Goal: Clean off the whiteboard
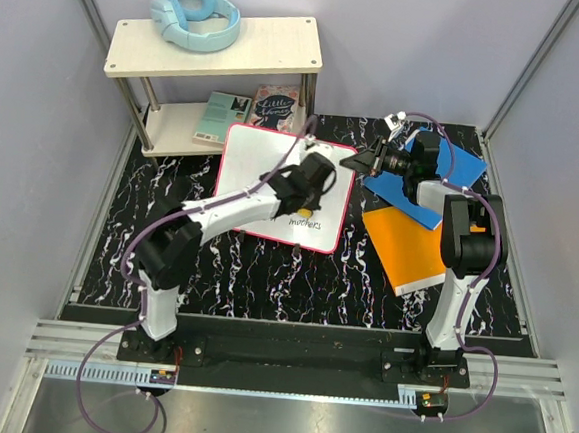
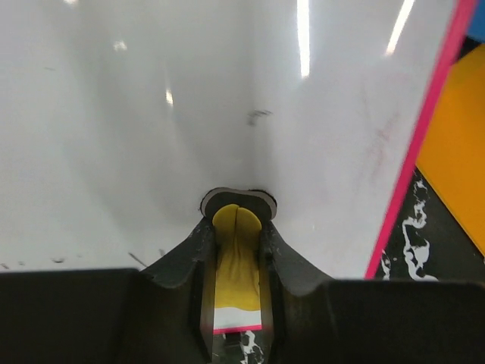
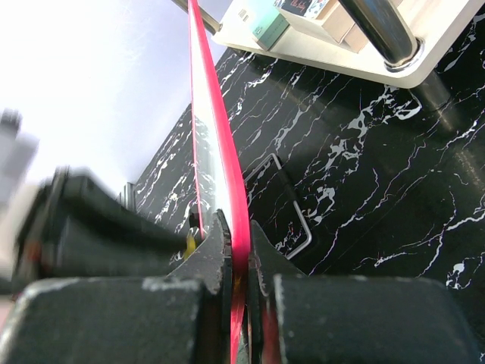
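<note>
Top view: your whiteboard (image 1: 268, 170) stood propped up at a slant on the black marbled table (image 1: 265, 275), just in front of the shelf unit (image 1: 213, 45), with a blue book (image 1: 428, 182) and an orange book (image 1: 407, 251) close off its right side. The left gripper (image 1: 320, 184) sat over the board's right half, just behind the handwriting (image 1: 305, 221) near the front edge. The right gripper (image 1: 358, 163) was at the board's right edge. Left wrist view: your jaws were clamped on a yellow eraser (image 2: 236, 258), or at least it looked like one, with its dark end (image 2: 216, 202) pressed against the white surface. A faint dark smudge (image 2: 258, 116) sat just ahead of it, and the pink border and orange book ran down the right. Right wrist view: the left side was blurred, but the fingers (image 3: 214, 254) were closed tight on the board's pink rim (image 3: 218, 144). The board showed edge-on, with marbled table and the shelf's foot behind.
</note>
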Action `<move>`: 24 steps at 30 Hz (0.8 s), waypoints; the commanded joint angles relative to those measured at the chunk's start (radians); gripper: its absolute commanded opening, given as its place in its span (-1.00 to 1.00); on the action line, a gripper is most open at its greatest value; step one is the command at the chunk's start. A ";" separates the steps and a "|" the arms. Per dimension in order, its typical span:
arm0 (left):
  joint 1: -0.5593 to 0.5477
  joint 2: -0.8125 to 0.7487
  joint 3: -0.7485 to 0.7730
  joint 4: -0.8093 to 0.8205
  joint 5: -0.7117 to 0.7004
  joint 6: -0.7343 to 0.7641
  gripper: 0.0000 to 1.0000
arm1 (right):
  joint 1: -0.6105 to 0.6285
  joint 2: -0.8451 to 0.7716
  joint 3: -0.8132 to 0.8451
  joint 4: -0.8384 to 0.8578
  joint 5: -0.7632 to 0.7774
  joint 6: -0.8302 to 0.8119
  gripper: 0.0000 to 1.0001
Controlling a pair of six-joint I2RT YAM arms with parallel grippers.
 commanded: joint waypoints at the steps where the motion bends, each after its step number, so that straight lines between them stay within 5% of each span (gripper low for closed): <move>1: 0.229 -0.012 -0.130 0.069 -0.030 0.006 -1.00 | 0.070 -0.035 -0.013 0.009 -0.125 -0.129 -1.00; 12: 0.323 -0.098 -0.221 0.007 -0.044 -0.142 -1.00 | 0.070 -0.039 -0.015 0.007 -0.124 -0.133 -1.00; 24: 0.412 -0.142 -0.408 -0.063 0.002 -0.503 -1.00 | 0.070 -0.043 -0.019 0.010 -0.124 -0.135 -1.00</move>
